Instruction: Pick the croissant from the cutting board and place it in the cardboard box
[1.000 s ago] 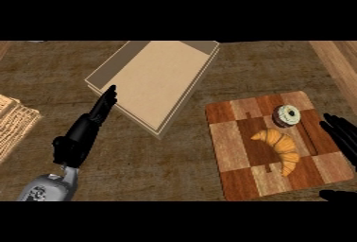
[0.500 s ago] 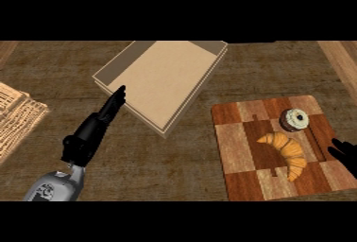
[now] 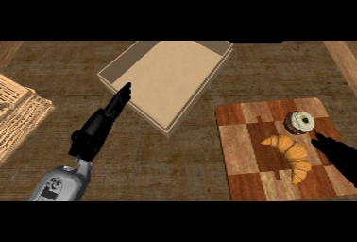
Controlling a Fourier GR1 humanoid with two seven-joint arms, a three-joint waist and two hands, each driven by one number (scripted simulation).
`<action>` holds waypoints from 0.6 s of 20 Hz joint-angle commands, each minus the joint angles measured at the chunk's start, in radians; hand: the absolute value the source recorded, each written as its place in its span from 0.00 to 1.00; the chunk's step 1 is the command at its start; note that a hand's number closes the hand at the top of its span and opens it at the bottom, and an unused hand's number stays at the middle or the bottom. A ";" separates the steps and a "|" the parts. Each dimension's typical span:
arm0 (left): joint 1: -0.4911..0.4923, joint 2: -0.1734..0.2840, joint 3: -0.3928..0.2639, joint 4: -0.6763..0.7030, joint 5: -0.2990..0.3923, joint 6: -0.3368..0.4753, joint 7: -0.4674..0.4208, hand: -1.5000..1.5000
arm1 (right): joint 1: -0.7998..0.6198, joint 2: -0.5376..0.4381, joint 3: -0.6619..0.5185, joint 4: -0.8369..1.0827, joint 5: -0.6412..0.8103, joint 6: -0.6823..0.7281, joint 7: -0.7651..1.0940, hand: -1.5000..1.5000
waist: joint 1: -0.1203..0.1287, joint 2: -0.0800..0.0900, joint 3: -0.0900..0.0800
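1. Nearest us, our left hand (image 3: 97, 127) rises from the lower left on its grey forearm, fingers straight and together, tips just beside the near wall of the box. It holds nothing; we judge it parked clear of the work.

2. Our right hand (image 3: 342, 153) enters at the right edge over the cutting board (image 3: 244, 146), fingers extended and relaxed, holding nothing, tips just beside the croissant. We read it as set for the approach.

3. The croissant (image 3: 293, 153) lies on the board's right half, untouched, not yet picked.

4. 1 frosted doughnut (image 3: 301, 121) sits just beyond the croissant, near enough to be nudged during the grasp.

5. A wicker basket (image 3: 17, 113) shows at the left edge.

6. Farthest, the cardboard box (image 3: 167, 75) lies open-topped and holds nothing, well apart from the croissant, so the carry must cross leftward.
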 commanded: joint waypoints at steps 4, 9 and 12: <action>-0.023 -0.038 0.034 0.033 -0.041 -0.031 -0.007 0.50 | -0.096 0.139 0.090 0.103 0.156 0.052 0.043 0.00 | 0.002 0.000 0.001; 0.031 -0.036 0.060 -0.006 -0.030 -0.074 -0.014 0.50 | -0.171 0.214 0.125 0.222 0.225 0.083 0.051 0.00 | 0.005 0.000 0.001; 0.055 -0.042 0.076 0.006 -0.047 -0.086 -0.050 0.50 | -0.135 0.216 0.053 0.291 0.240 0.030 -0.083 0.00 | 0.001 -0.001 0.001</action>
